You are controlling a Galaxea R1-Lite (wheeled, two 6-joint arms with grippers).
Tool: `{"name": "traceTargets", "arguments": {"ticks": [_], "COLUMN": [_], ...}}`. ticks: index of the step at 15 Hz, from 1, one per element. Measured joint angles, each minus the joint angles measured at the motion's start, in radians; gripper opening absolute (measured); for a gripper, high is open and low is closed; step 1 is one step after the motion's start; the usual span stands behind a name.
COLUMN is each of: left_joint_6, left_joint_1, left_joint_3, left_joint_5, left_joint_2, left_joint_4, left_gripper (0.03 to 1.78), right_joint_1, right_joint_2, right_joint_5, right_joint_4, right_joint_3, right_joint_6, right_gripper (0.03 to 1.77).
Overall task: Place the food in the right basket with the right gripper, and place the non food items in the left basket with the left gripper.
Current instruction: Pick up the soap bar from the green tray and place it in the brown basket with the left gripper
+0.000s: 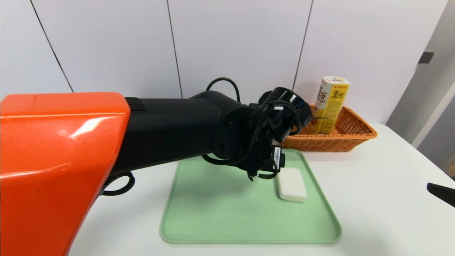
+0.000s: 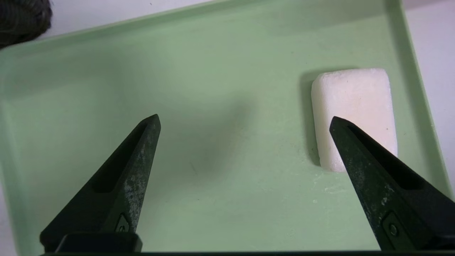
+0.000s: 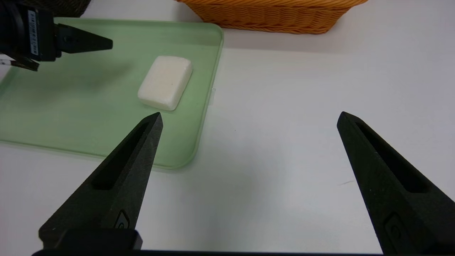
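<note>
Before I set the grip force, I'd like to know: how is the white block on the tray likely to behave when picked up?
The white block probably stays fairly stiff, as its edges look straight and unsagging. It seems unlikely to roll or tip, lying flat on the green tray. Its rounded edges might slip a little.

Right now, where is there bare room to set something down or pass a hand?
Bare: most of the green tray, on the robot's left of the white block; the white table to the tray's right, in front of the orange basket. Crowded: the tray's far side, under the left arm, and the orange basket, where the yellow box stands.
</note>
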Motion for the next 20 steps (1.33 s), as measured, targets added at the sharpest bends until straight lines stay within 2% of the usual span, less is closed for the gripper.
{"name": "traceTargets", "arguments": {"ticks": [8,20], "left_joint_6": [-0.009,0.099], "left_joint_1": [-0.069,-0.122], "left_joint_3": [-0.015,-0.019], "left_joint_5": [0.003,-0.011], "left_joint_2": [0.068,0.121], "left_joint_4": [-0.021,-0.199], "left_gripper": [1.69,1.69], "right_joint_1": [0.0,0.0], "right_joint_2": [-0.014,-0.013], "right_joint_5": [-0.001,0.0], "right_joint_4": [0.004,-0.005], "right_joint_3": [0.018,0.032], "right_joint_6": [0.0,0.0], "right_gripper": [1.69,1.69]}}
